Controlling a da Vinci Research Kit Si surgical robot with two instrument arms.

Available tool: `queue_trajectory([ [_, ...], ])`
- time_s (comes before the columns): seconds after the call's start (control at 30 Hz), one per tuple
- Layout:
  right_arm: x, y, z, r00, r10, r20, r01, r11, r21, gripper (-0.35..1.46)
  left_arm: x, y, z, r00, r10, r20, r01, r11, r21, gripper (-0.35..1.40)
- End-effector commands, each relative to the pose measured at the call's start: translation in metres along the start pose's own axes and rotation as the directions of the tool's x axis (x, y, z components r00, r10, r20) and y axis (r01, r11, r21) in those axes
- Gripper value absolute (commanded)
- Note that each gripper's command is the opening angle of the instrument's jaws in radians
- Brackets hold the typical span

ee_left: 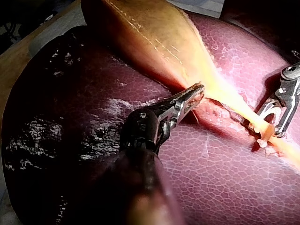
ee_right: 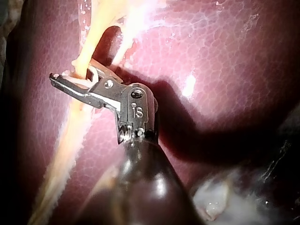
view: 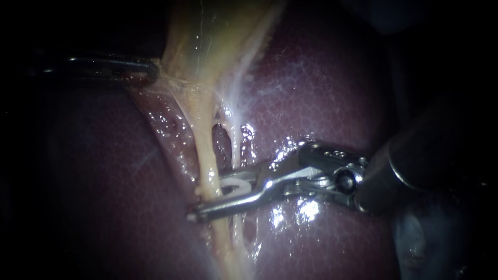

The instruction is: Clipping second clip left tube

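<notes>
— Logging poses first: how do the shafts lie?
— Endoscope view: the slender dark left instrument (view: 145,70) comes in level from the left, high in the field. The right instrument (view: 210,199), a dark shaft with a bright steel tip, slants in from the right. Its tip points left and slightly downward across the mottled dark-red liver (view: 321,88).
— Jaws?
— Left: closed on tissue where the yellow-tan gallbladder (view: 218,36) narrows, and that tissue is taut. Right: partly apart, with a small white plastic clip (view: 234,186) seated between them and touching both.
— Position of the pale yellow, cord-like left tube (view: 206,155)?
— It runs down from the gallbladder and passes between the right jaws near their tips, one jaw in front, the other behind. The clip sits just on the shaft side of it. Whether clip touches tube: cannot tell.
</notes>
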Motion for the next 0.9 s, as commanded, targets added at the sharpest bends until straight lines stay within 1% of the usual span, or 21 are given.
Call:
queue_trajectory([
  [0.03,0.0000,0.0000,0.0001,1.000,0.000,0.003,0.000,1.000,0.003,0.48,0.0000,0.0000,0.0000,1.0000,0.000,0.000,0.000,1.000,0.000,-0.35],
  [0.13,-0.0001,0.0001,0.0008,1.000,-0.001,0.008,0.001,1.000,0.013,0.48,0.0000,0.0000,0.0000,1.0000,0.000,0.000,0.000,1.000,0.000,-0.35],
  [0.2,-0.0002,0.0003,0.0014,1.000,-0.003,-0.002,0.003,1.000,0.030,0.48,0.0000,0.0000,0.0000,1.0000,0.000,0.000,0.000,1.000,0.000,-0.35],
  [0.33,-0.0002,0.0006,0.0023,0.999,-0.011,-0.031,0.013,0.998,0.059,0.48,0.0000,0.0000,0.0000,1.0000,0.000,0.000,0.000,1.000,0.000,-0.35],
  [0.47,0.0000,0.0007,0.0027,0.998,0.007,-0.060,-0.002,0.996,0.088,0.48,0.0000,0.0000,0.0000,1.0000,0.000,0.000,0.000,1.000,0.000,-0.35],
  [0.53,0.0001,0.0007,0.0027,0.998,0.020,-0.067,-0.013,0.995,0.103,0.48,0.0000,0.0000,0.0000,1.0000,0.000,0.000,0.000,1.000,0.000,-0.35],
  [0.77,0.0002,0.0007,0.0026,0.997,0.020,-0.078,-0.011,0.992,0.124,0.46,0.0000,0.0000,0.0000,1.0000,0.000,0.000,0.000,1.000,0.000,-0.35],
  [0.9,0.0002,0.0007,0.0025,0.997,0.020,-0.075,-0.009,0.990,0.137,0.39,-0.0001,0.0000,0.0000,1.0000,0.000,0.000,0.000,1.000,0.000,-0.35],
])
